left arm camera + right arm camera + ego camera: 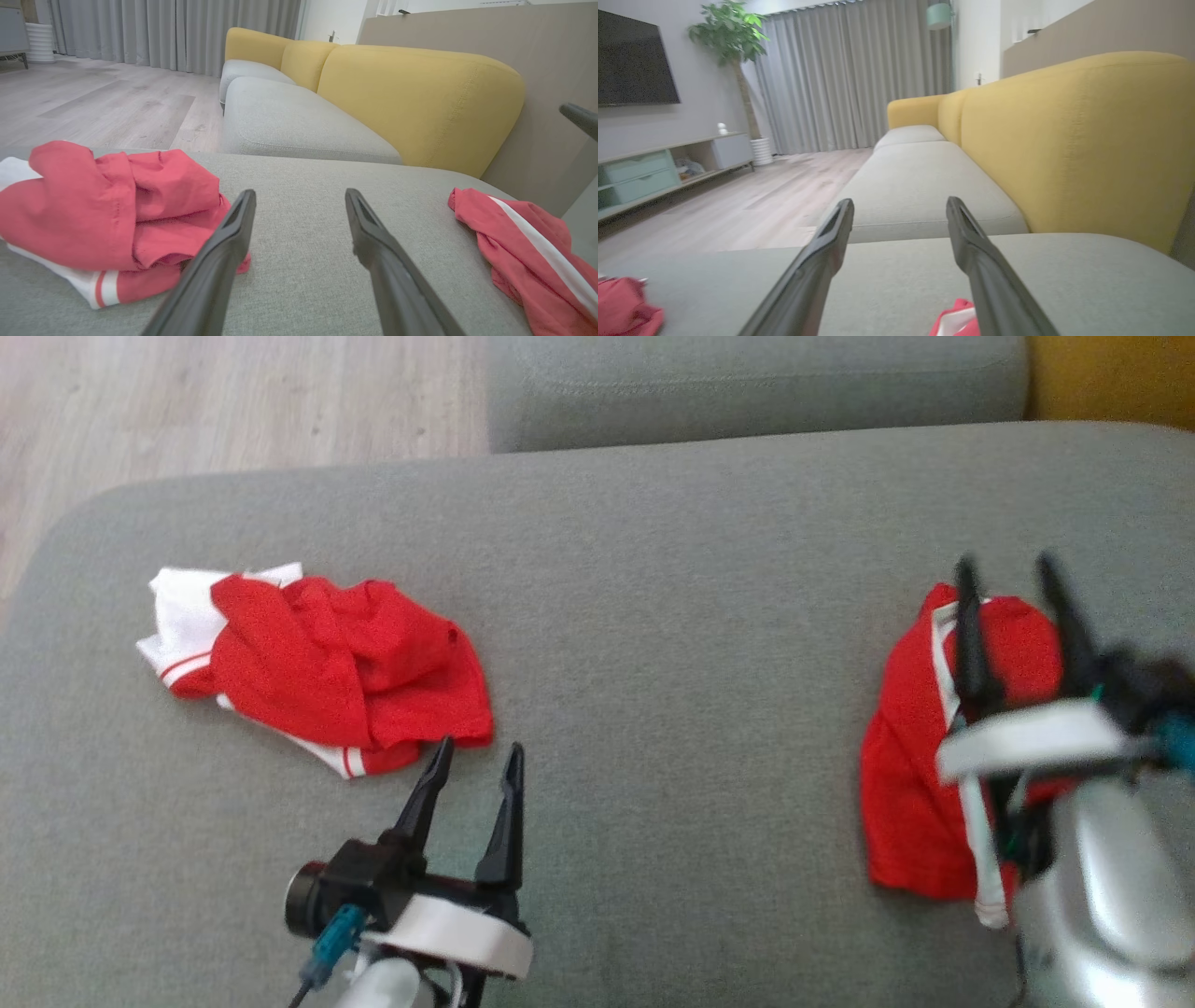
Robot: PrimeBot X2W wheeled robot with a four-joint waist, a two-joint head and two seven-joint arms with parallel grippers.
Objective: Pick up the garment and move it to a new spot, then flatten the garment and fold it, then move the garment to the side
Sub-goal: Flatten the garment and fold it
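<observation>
Head view: left end effector (pixel 478 747) hovers beside the crumpled garment (pixel 345 663), agape and empty, likely to grab. Right end effector (pixel 1004 563) gapes empty too.

Grey sofa seat (pixel 653 569) — left garment (pixel 345 672) and right garment (pixel 906 784) lie on it, well apart

Found a red-and-white garment (pixel 327 681) (pixel 117 214) bunched in a loose heap at the left of the grey cushion (pixel 672 616), with a white panel at its far-left edge and a striped hem along its near edge. Noted a second red garment (pixel 906 784) (pixel 523 252) well apart at the right, crumpled lengthwise, with a white stripe along it. Saw both unfolded and rumpled.
</observation>
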